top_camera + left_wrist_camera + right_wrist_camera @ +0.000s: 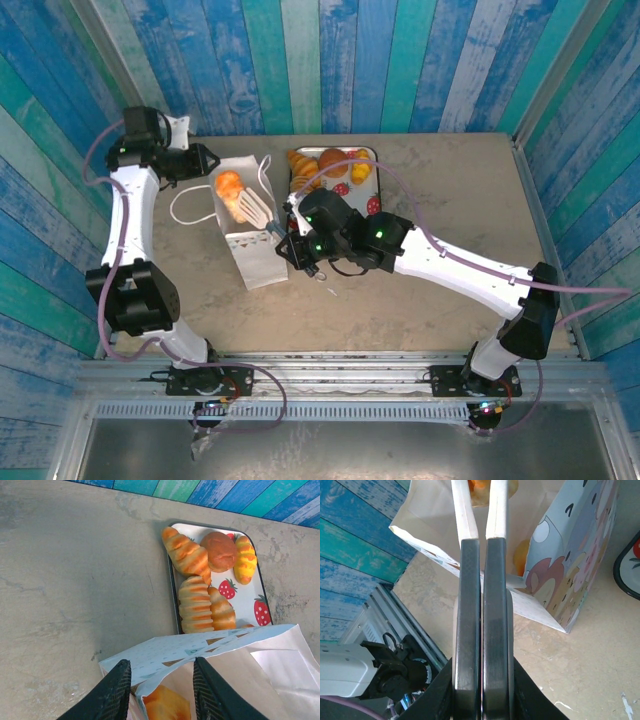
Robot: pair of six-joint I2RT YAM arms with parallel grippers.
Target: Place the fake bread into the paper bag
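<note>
right pincer: fingers pressed almost together, tongs held between them; the tongs' white tips poke into the bag's mouth. In the top view it sits at the bag's right rim.
left pincer: fingers part shut on the bag's far-left rim, pinching the paper. Top view.
paper bag: on the counter, left of centre, mouth open; cartoon face toward the right arm, bunting side toward the left wrist.
bread in bag: two orange pieces inside, one just at the tongs' tips; contact cannot be told.
fake bread: most of it is on the strawberry tray, just right of the bag, far side of the counter.
key relation: the tray lies right and a little far of the right pincer, close by; the right arm is nearer, the left is occupied at the rim.
long axis: two croissants lie side by side, lengthwise along the tray's left rim.
next move, judged: open the tongs to let the bread drop into the bag.
risk: dragging the bag's rim on the way out.
</note>
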